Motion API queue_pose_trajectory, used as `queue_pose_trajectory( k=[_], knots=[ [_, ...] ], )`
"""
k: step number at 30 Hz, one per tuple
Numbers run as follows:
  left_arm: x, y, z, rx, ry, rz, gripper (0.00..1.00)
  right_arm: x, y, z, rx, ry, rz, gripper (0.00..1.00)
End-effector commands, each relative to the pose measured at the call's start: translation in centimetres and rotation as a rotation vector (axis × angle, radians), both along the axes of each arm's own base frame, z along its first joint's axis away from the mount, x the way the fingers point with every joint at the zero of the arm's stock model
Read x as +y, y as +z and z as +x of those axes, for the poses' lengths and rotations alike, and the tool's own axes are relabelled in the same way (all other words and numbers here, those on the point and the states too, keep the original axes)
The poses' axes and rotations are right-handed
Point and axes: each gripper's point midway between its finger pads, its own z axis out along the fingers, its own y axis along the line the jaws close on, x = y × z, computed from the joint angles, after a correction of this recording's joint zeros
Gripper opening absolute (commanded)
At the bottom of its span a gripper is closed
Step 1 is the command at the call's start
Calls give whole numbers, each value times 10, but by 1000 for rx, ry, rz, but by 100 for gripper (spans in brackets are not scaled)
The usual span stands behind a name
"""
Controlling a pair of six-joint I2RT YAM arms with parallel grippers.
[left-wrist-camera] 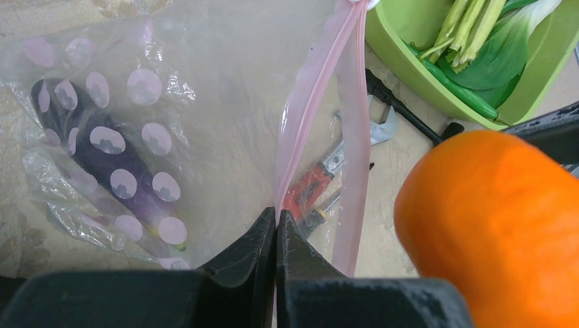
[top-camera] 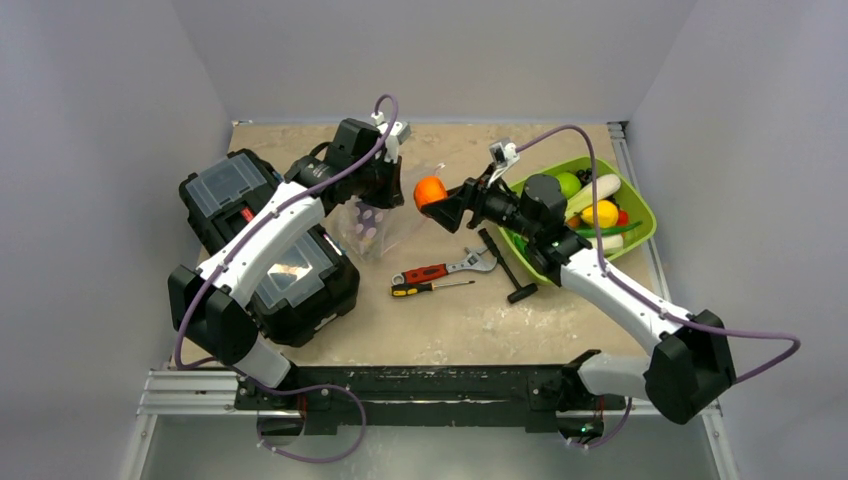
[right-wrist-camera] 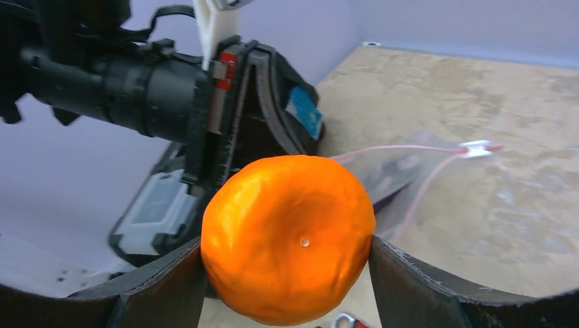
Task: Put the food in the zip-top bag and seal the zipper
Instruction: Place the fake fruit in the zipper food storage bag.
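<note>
The mottled beige table (top-camera: pixel 560 335) carries two black cases (top-camera: pixel 300 285) at left, a lime-green tray (top-camera: pixel 646 214) at right, and between them the zip-top bag (top-camera: pixel 378 232), a red-handled wrench (top-camera: pixel 440 270), a screwdriver (top-camera: pixel 430 288) and a black T-handled tool (top-camera: pixel 506 266).

Robot lab test cell, tabletop (top-camera: pixel 440 335) boxed in by plain grey walls (top-camera: pixel 100 150), 2 arms (top-camera: pixel 265 235) fixed at an aluminium rail (top-camera: pixel 190 392), purple cables (top-camera: pixel 566 127), black toolboxes (top-camera: pixel 225 190).
</note>
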Motion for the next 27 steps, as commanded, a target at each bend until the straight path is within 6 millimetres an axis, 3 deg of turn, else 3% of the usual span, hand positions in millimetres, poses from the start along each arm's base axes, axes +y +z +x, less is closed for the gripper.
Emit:
queue_pose_trajectory(
  k=[1,6,17,22,27],
  knots=[
    [-7,23,2,-52,-29,-36,0,20,32,-18,11,152,183,0],
    [-6,26,1,-62,-29,-41,0,26,22,-8,64,129,216,0],
    [-5,34,-2,-87,-31,-52,0,18,-28,20,222,-53,163,5],
    [-6,38,-4,-96,-36,-62,0,16,-35,27,249,-106,134,15],
    [-9,38,-5,-96,-45,-67,0,21,-39,29,278,-104,120,38]
  ],
)
